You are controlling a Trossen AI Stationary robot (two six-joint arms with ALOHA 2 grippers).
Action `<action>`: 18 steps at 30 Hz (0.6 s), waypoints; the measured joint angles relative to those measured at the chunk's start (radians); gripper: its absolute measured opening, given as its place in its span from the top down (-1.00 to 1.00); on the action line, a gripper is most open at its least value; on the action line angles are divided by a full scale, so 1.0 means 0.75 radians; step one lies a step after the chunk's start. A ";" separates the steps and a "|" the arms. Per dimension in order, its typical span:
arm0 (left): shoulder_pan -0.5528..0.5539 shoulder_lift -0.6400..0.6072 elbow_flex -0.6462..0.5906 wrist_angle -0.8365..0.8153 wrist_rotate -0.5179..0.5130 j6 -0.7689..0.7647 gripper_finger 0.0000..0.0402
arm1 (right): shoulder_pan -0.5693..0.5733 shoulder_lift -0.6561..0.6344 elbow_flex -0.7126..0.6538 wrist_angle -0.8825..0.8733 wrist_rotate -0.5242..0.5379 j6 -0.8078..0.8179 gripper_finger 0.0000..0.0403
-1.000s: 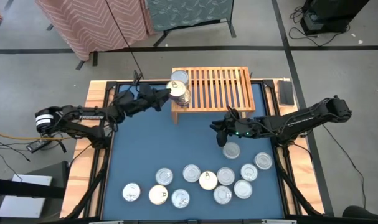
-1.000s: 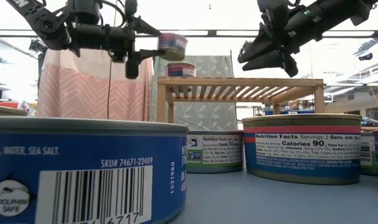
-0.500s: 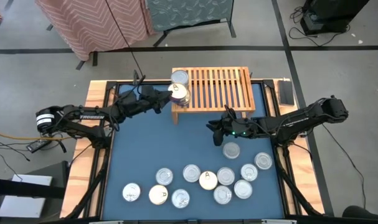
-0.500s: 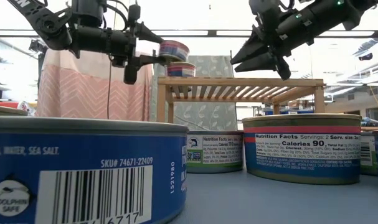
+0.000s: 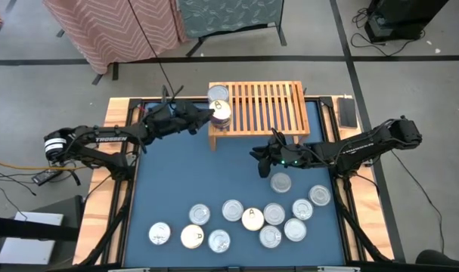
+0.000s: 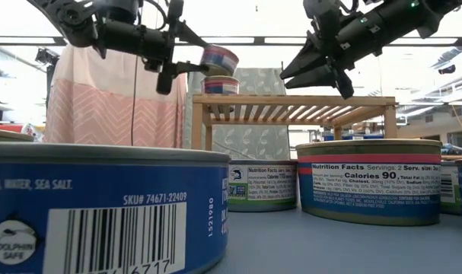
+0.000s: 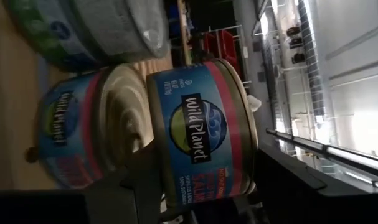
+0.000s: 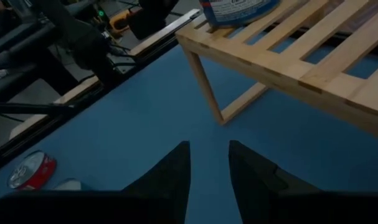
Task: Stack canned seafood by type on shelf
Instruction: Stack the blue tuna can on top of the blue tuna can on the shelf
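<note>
My left gripper (image 5: 211, 115) is shut on a blue-and-red labelled tin (image 7: 201, 130) and holds it just above a like tin (image 6: 221, 84) that stands on the left end of the light-wood shelf (image 5: 267, 106). Another tin (image 5: 218, 93) stands on the shelf behind it. My right gripper (image 5: 255, 155) hovers open and empty over the blue mat in front of the shelf, and its fingers show in its own wrist view (image 8: 207, 171). Several silver and cream-topped tins (image 5: 252, 219) lie on the mat near the front. My left gripper pinches the tin between its two fingers, one on the top face and one on the bottom face (image 7: 156, 168). The fingers come level from the table's left. The tin is lifted clear, tilted with its right side lower, a little above the tin on the shelf.
A dark flat device (image 5: 348, 112) lies on the table's right rim beside the shelf. Tins stand close in front of the low camera (image 6: 368, 181). The right part of the shelf's slatted top (image 5: 278, 98) is bare. The mat between shelf and loose tins (image 5: 199, 174) is open.
My left gripper has carried the tin a little toward the table's right, over the tin on the shelf, still shut on it. My right gripper has shifted slightly toward the table's left.
</note>
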 joint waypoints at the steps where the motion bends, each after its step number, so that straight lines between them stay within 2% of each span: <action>1: 0.000 -0.001 0.002 0.000 -0.005 0.000 -0.09 | 0.001 0.000 0.000 -0.001 -0.002 0.000 0.43; 18: -0.001 0.032 0.001 0.037 0.000 -0.026 -0.09 | 0.001 -0.001 0.000 -0.001 -0.007 -0.001 0.43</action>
